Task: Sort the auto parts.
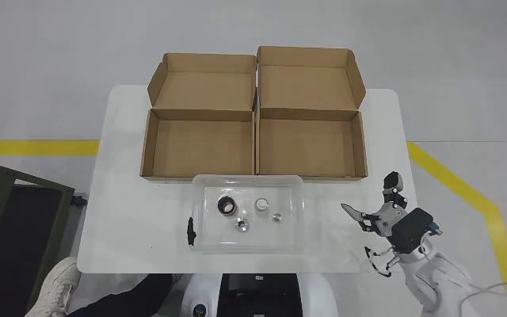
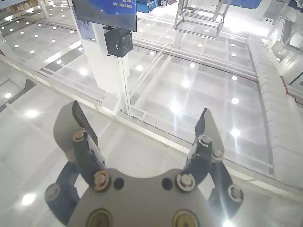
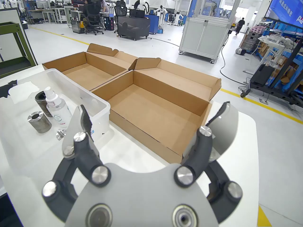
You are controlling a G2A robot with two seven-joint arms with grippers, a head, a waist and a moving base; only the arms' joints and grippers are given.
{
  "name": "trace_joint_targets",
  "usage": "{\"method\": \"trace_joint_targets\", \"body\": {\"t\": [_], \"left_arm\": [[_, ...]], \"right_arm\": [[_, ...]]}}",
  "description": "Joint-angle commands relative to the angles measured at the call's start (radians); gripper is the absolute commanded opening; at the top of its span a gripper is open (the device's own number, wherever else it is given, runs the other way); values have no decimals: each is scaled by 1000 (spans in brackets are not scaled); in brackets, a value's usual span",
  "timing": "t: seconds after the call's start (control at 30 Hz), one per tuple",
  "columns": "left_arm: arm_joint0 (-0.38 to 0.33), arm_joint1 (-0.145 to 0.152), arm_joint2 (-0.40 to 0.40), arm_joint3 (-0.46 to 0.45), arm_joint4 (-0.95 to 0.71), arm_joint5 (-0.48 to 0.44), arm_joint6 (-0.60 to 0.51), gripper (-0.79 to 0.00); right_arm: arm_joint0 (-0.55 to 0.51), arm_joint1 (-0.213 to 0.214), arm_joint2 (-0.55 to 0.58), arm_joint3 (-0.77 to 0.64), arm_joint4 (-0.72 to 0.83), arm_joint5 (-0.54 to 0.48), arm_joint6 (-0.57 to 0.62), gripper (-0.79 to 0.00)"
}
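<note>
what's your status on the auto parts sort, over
Left end effector open, empty; right end effector open, empty, beside clear bin. Four items in bin, cardboard boxes empty. Nothing in the way.

Bright, even light falls from overhead onto the white table [image 1: 127, 230], whose surface looks nearly washed out. The 2 cardboard boxes [image 1: 202, 147] hold only soft, shallow shadows along their inner walls, and the clear tray [image 1: 245, 177] carries pale reflections on its rim. In the left wrist view many round ceiling lamps [image 2: 234, 100] burn out to white spots with star-shaped flares, and 1 streak of glare runs over the metal of the left gripper [image 2: 140, 109]. Both wrist views bow straight lines outward toward their edges.
</note>
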Motion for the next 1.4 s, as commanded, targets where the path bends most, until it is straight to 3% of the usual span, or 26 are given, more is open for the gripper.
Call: {"method": "trace_joint_targets", "body": {"t": [0.0,1.0,1.37], "left_arm": [[0,0,0,0,0,0,0,0],[0,0,0,0,0,0,0,-1],[0,0,0,0,0,0,0,0]], "right_arm": [[0,0,0,0,0,0,0,0],[0,0,0,0,0,0,0,0],[27,13,-81,-141,-40,-69,272,0]]}}
